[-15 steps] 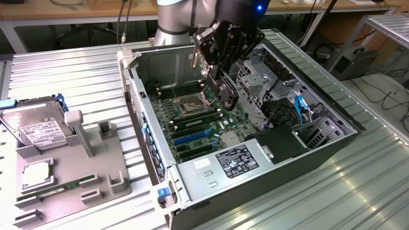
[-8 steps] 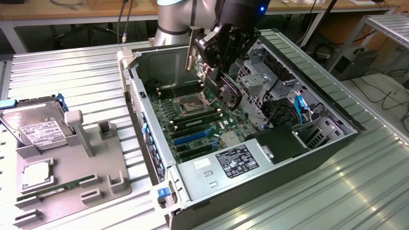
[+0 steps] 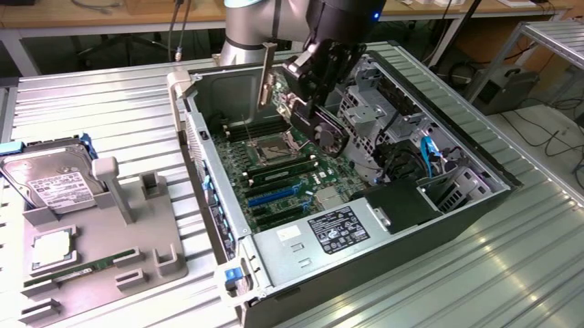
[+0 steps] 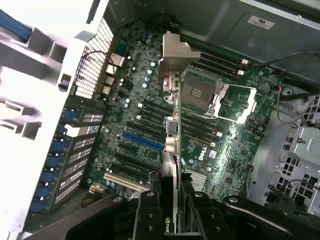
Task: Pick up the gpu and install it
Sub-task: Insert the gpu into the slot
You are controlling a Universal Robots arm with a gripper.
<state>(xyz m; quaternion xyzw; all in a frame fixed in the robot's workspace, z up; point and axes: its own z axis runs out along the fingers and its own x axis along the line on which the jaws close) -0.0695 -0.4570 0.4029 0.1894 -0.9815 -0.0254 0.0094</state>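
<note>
A ribbed metal surface (image 3: 109,102) carries an open computer case (image 3: 429,232) lying on its side, with its green motherboard (image 3: 273,178) facing up. To the exterior view's left stands a grey fixture tray (image 3: 100,239) with a silver hard drive (image 3: 46,181) in it. The robot arm (image 3: 246,27) reaches down over the case, and its tool (image 4: 171,197) is clamped on the gpu (image 4: 170,135), one dark finger on each face of the card. The gpu hangs on edge inside the case opening, above the motherboard and not seated in it. In the wrist view it crosses between the blue slot (image 4: 142,141) and the processor socket (image 4: 200,92). It shows there as a thin green strip with small silver parts along its edge. Its silver end bracket (image 3: 267,75) sits at the far end from the tool and rises above the case's rim. Seen edge-on, the card's faces are hidden. In the exterior view the tool's body covers much of the card, but the fan can be made out. The picture's edge cuts off the fixture tray.
</note>
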